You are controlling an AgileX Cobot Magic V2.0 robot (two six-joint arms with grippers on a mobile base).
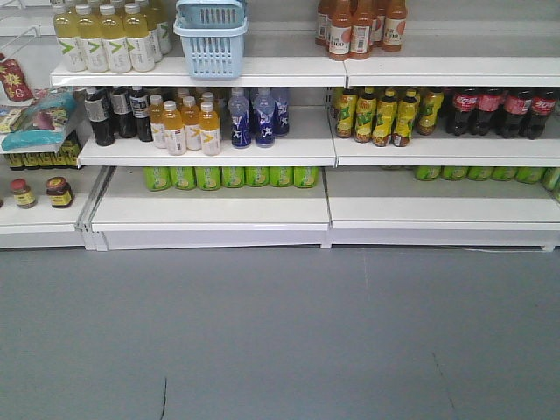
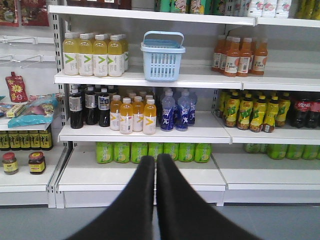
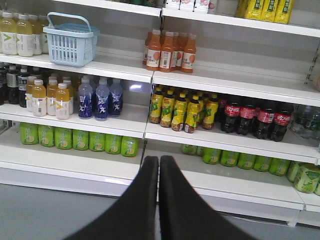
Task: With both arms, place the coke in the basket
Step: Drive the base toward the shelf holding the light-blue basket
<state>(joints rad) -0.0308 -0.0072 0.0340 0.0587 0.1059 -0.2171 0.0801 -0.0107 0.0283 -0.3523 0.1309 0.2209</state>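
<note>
Several coke bottles with red labels stand at the right end of the middle shelf; they also show in the right wrist view and at the edge of the left wrist view. The pale blue basket stands on the top shelf, left of centre; it also shows in the left wrist view and in the right wrist view. My left gripper is shut and empty, well back from the shelves. My right gripper is shut and empty, also well back. Neither arm shows in the front view.
Yellow drink bottles stand left of the basket, orange ones to its right. The middle shelf holds black-labelled dark bottles, orange bottles, blue bottles and yellow-green tea bottles. Green cans line the bottom shelf. Grey floor lies in front.
</note>
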